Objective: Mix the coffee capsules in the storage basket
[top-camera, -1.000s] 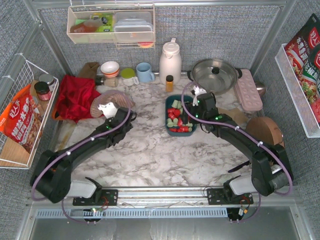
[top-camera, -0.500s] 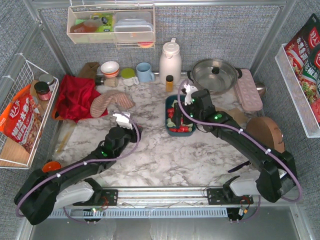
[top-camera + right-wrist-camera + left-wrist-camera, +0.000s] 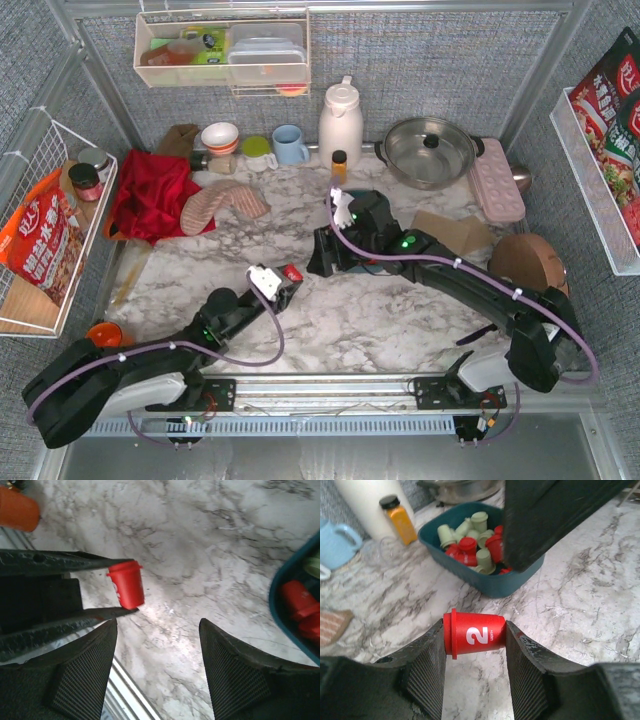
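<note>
The left gripper (image 3: 475, 632) is clamped on a red coffee capsule (image 3: 472, 636) that lies crosswise, rim against one finger and narrow end against the other, over the marble table (image 3: 580, 605). Beyond it is the teal storage basket (image 3: 490, 584) of red and green capsules (image 3: 468, 545). The right gripper (image 3: 157, 629), jaws apart, partly blocks it. An orange spice bottle (image 3: 400, 520) stands nearby.

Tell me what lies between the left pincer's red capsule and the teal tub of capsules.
Only bare white marble tabletop, per the left wrist view, separates the red tapered capsule from the dark teal rectangular tub.
</note>
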